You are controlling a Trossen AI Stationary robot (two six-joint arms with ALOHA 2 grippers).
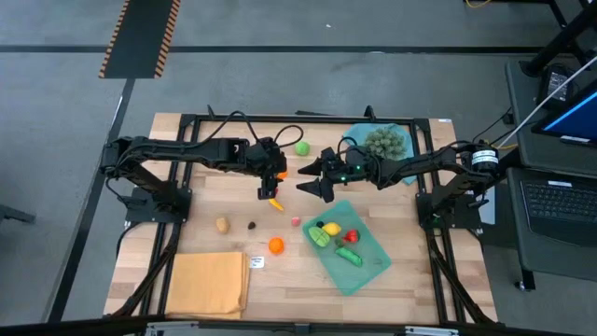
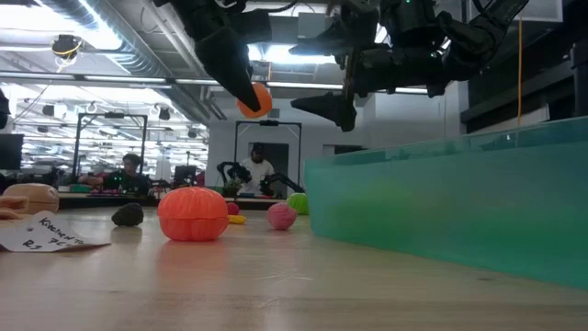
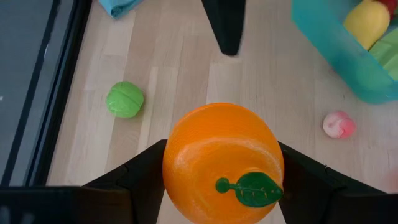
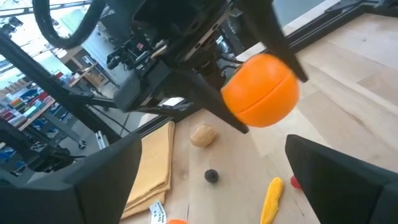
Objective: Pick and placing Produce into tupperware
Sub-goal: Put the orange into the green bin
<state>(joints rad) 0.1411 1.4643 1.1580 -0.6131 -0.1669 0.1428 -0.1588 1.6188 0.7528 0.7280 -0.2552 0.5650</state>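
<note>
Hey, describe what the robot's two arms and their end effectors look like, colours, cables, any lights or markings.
Both arms are black and slim, built of jointed segments. Loose black cables loop over the left arm. The right arm has a silvery-white band near its base and small green lights by the wrist. The left end effector and right end effector each have two dark, flat, tapering fingers.

Robotics lab (rows of workbenches (image 2: 110,191), seated people (image 2: 129,170)).

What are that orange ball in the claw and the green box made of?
The orange, held in the left gripper, looks like smooth moulded plastic: even sheen, a flat painted-looking green leaf. The tupperware seems thin, slightly frosted plastic: light passes through its teal wall.
</note>
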